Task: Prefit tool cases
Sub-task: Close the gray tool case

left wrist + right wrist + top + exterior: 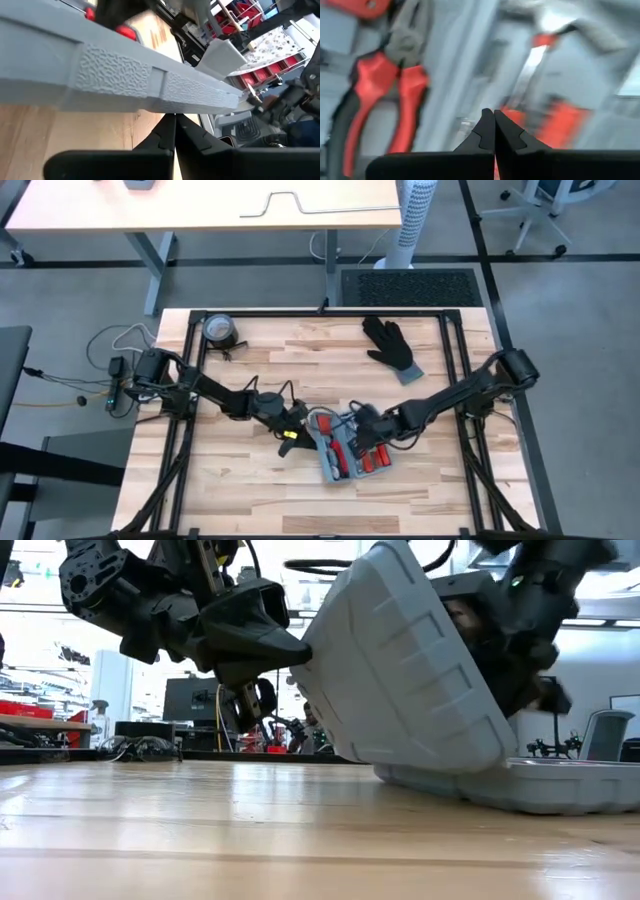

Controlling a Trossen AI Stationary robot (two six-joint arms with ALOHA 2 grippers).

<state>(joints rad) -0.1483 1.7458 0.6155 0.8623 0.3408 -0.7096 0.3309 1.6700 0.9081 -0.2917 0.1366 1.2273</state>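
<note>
Tool case (410, 670) lid half-raised between both grippers: left gripper (300, 652) at free edge, right gripper (362, 418) inside, jaws pressed together.

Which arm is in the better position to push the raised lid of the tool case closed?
Probably the left. The left gripper is shut, its tip against the outside of the tilted lid of the tool case. The right gripper, also shut, sits over the open tray with tools.

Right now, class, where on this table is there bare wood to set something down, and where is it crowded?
Bare wood lies along the near edge of the table and between the tape roll and the black glove. The middle is crowded: the left gripper and right gripper meet at the open tool case.
</note>
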